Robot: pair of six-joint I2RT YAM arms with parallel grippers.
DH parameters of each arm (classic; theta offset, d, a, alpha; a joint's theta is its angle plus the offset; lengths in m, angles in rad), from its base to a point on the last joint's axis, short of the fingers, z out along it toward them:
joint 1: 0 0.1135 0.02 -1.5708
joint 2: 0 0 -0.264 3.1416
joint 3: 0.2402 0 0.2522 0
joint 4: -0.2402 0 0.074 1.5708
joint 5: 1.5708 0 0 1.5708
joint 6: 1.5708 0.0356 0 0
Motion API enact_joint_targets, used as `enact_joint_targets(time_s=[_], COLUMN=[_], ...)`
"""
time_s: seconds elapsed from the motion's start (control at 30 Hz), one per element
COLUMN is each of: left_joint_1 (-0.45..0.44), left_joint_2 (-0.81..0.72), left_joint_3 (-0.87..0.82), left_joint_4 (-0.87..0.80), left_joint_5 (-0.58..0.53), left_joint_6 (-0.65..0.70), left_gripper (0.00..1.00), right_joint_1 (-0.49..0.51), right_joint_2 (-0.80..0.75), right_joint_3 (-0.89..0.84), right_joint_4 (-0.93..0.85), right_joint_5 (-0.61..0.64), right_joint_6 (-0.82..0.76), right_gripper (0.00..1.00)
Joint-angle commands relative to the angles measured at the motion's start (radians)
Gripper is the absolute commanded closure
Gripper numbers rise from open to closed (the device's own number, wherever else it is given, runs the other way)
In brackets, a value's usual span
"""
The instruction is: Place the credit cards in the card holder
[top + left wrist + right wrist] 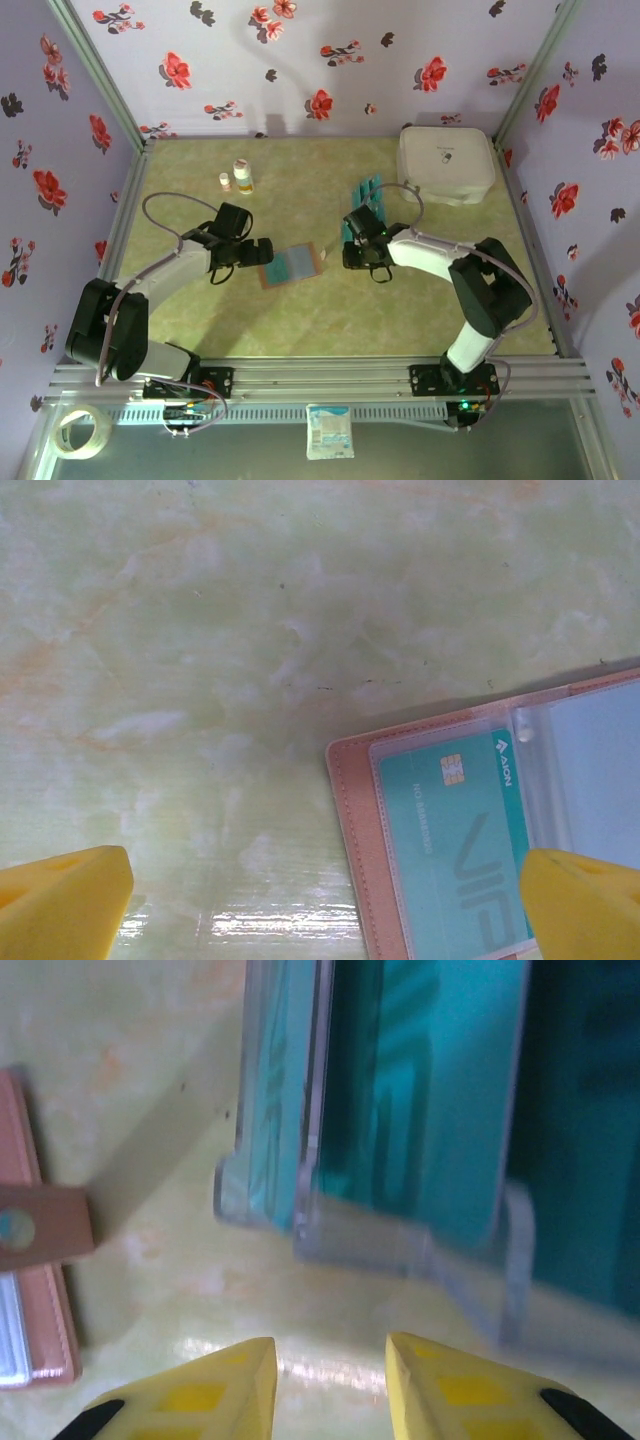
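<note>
One teal card (pixel 452 845) sits inside a clear pocket of the card holder (pixel 349 810). The holder lies opened flat near the middle of the green table (pixel 300 330), between the two arms. More cards (pixel 420 1100) of the same teal stand on edge in a clear rack (pixel 400 1245) just beyond and to the right of the holder, blurred in the right wrist view. The right claw (pixel 330 1385) faces that rack from close by, its yellow fingers (pixel 205 1390) a narrow gap apart with nothing between them. The left claw (pixel 320 915) hangs over the holder's left edge, spread wide and empty. A white case (pixel 446 163) sits in the far right corner, and two small bottles (pixel 241 176) stand toward the far left.
</note>
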Motion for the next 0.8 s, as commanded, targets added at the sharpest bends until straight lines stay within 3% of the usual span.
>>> enact_joint_targets(time_s=[0.0, 0.27, 0.43, 0.6, 0.77], left_joint_1=[-0.008, -0.008, -0.008, -0.011, -0.012], left_joint_2=[-0.008, -0.009, -0.01, -0.002, -0.001], left_joint_3=[0.014, 0.004, 0.002, -0.001, -0.003], left_joint_4=[-0.031, -0.025, -0.023, -0.013, -0.008], left_joint_5=[-0.008, -0.01, -0.012, -0.011, -0.011], left_joint_6=[-0.009, -0.013, -0.013, -0.018, -0.019], left_gripper=[0.0, 0.0, 0.0, 0.0, 0.0], right_joint_1=[-0.031, -0.083, -0.077, -0.03, 0.023], right_joint_2=[0.045, 0.119, 0.044, -0.056, -0.044], right_joint_3=[0.071, 0.163, 0.116, 0.038, 0.048], right_joint_4=[-0.003, -0.015, 0.014, 0.085, 0.115], right_joint_5=[0.022, 0.01, -0.081, -0.135, -0.145], right_joint_6=[-0.048, -0.084, -0.039, 0.046, 0.088], right_gripper=[0.68, 0.68, 0.69, 0.64, 0.55])
